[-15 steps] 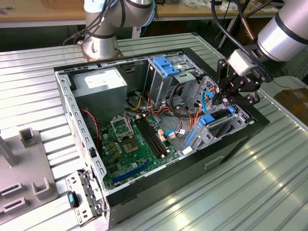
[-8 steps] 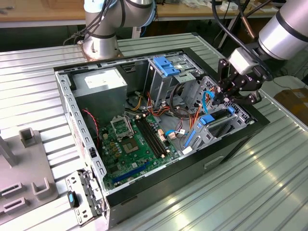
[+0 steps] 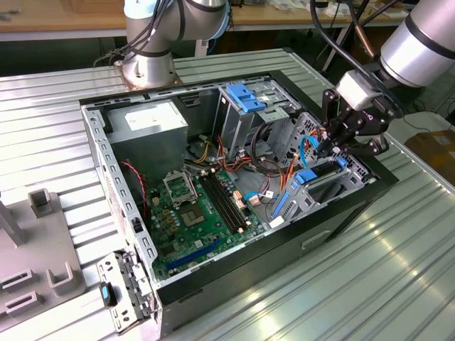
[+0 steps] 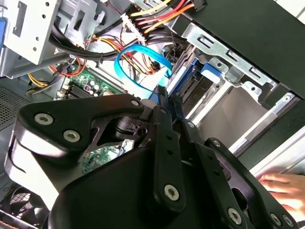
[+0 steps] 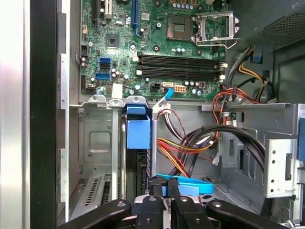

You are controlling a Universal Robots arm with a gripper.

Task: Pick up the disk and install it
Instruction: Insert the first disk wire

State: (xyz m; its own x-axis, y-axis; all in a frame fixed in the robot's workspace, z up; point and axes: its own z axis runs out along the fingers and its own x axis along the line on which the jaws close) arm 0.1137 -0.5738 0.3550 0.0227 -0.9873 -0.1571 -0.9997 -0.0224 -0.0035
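Observation:
The disk (image 3: 321, 183), dark with bright blue carrier rails, stands on edge in the drive bay at the side of the open computer case (image 3: 334, 227) towards the exterior view's right. In the first wrist view the disk (image 5: 138, 136) shows a blue end tab at the top of its slot. My gripper (image 3: 333, 148) hovers just above the bay's far end, close to a blue rail tab. In both wrist views the black fingers (image 4: 162, 124) lie close together, and the end of a blue data cable is held between them. The gripper (image 5: 164, 183) sits beside the disk's slot, gripping the end of the blue data cable (image 5: 183, 183).
Inside the case lie the motherboard (image 3: 199, 213), a power supply (image 3: 146, 121), bundled wires (image 5: 190, 143) and a light-blue flap (image 3: 245, 96) on the upper cage. A person's hand (image 4: 281, 188) rests outside the case wall. A grey fixture (image 3: 35, 249) stands at the exterior view's left.

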